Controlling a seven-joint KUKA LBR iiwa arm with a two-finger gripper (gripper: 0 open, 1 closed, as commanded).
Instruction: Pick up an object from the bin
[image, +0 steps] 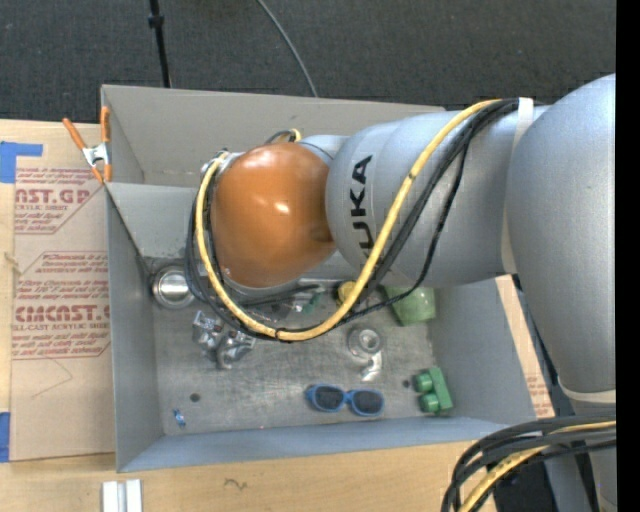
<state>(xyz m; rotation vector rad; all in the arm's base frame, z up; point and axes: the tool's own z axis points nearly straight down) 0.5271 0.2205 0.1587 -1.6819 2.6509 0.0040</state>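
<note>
Arm (470, 190): we see it reach in from the right over the bin's far right corner. Its thick grey body covers most of the back half.
Bin (128, 340): grey metal, with sloping walls. The left and near walls are bare and in plain sight.
Orange cover (265, 215): a round dome at the wrist, hanging over the left-centre of the floor. Yellow and black cables (300, 330) loop round its lower edge.
Open room: the near-left floor lies bare, as does a strip along the near wall. The far wall is crowded by the arm.
Gripper (222, 338): grey metal parts show below the cover's left edge, low over the left floor. We cannot tell whether it is apart or together.
Silver can (172, 288): it lies by the left wall, near the gripper and apart from it.
Blue sunglasses (345, 400): near the front wall, centre.
Pale green block (413, 305): right side, at the arm's edge.
Dark green piece (433, 390): near-right corner.
Clear small thing (365, 345): mid-floor.
</note>
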